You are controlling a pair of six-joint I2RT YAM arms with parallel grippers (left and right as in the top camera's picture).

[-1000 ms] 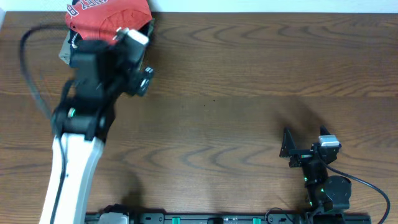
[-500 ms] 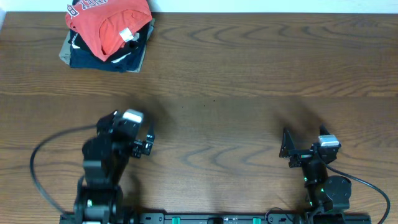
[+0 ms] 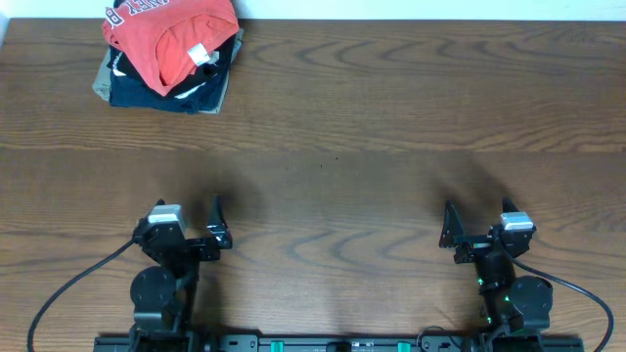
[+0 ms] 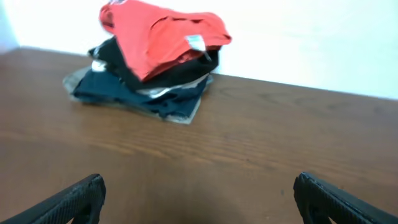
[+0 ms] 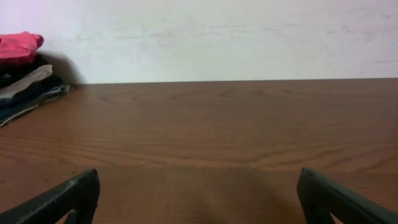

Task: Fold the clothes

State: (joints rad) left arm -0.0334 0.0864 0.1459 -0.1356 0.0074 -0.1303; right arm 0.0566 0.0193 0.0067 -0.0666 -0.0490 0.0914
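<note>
Atop garment pile (image 3: pixel 186 94), red T-shirt (image 3: pixel 161 44), far from left fingers (image 4: pixel 78 200)

The overhead camera is looking straight down on the table (image 3: pixel 391 117), both wrist cameras facing low across it, sharing the red T-shirt (image 4: pixel 155 37).

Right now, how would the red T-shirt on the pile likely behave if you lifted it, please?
Probably floppy: the red T-shirt lies crumpled and droops over the folded stack. Likely light, being thin cloth. Pushed, it might bunch rather than slide.
</note>
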